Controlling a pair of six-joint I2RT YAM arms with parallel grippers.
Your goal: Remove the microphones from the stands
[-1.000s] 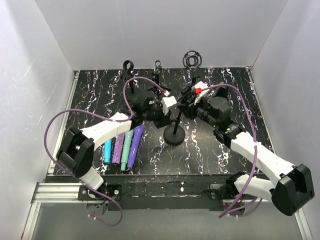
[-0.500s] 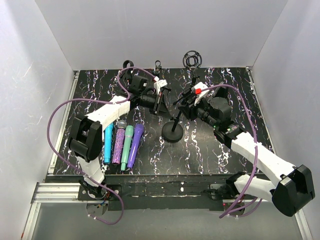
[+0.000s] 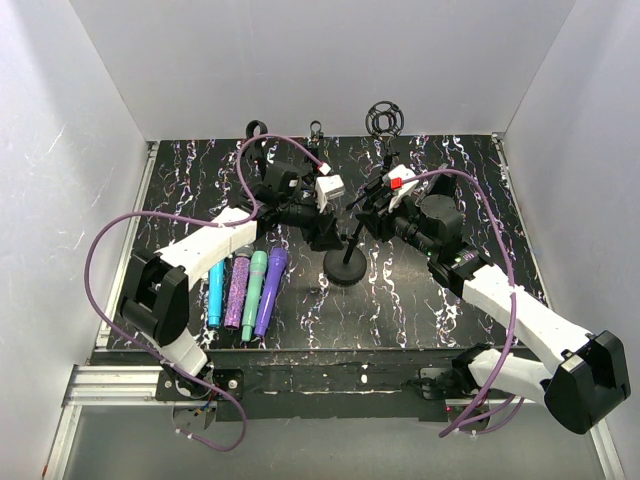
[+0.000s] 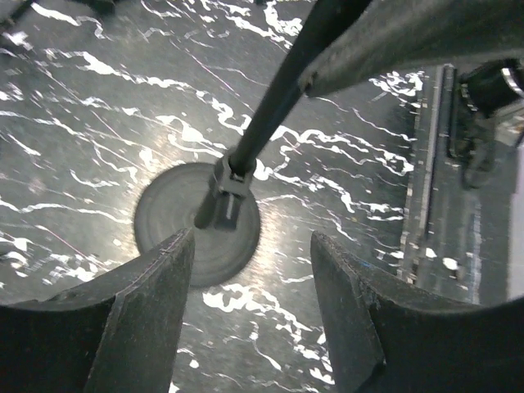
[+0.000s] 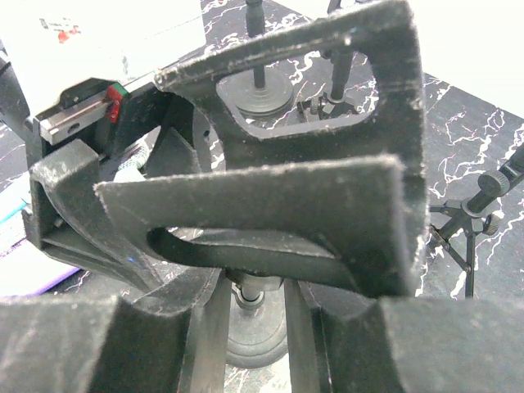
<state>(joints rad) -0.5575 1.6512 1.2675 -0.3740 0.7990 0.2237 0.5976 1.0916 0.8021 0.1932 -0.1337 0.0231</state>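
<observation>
The black stand has a round base point(image 3: 346, 268) and a thin pole point(image 4: 266, 115) leaning up to the right. My right gripper point(image 3: 363, 212) is shut on the pole's upper part point(image 5: 260, 288), above the base point(image 5: 258, 348). My left gripper point(image 3: 328, 238) hovers just left of the pole, open, with the stand's base and the pole's foot below, between its fingers point(image 4: 151, 295). In the right wrist view the left gripper's fingers point(image 5: 270, 205) fill the middle and hide the stand's top. No microphone shows on the stand. Several coloured microphones point(image 3: 255, 285) lie flat side by side at the left.
Three more small stands line the back edge: a ring clip point(image 3: 258, 132), a slim one point(image 3: 316, 133) and a shock mount point(image 3: 385, 118). White walls close in the marbled black table point(image 3: 450, 300). A metal rail point(image 4: 426, 164) runs along the table's side.
My left gripper swung away toward the back, came back beside the stand's pole, and went from shut to open. The right arm has held still on the stand.
</observation>
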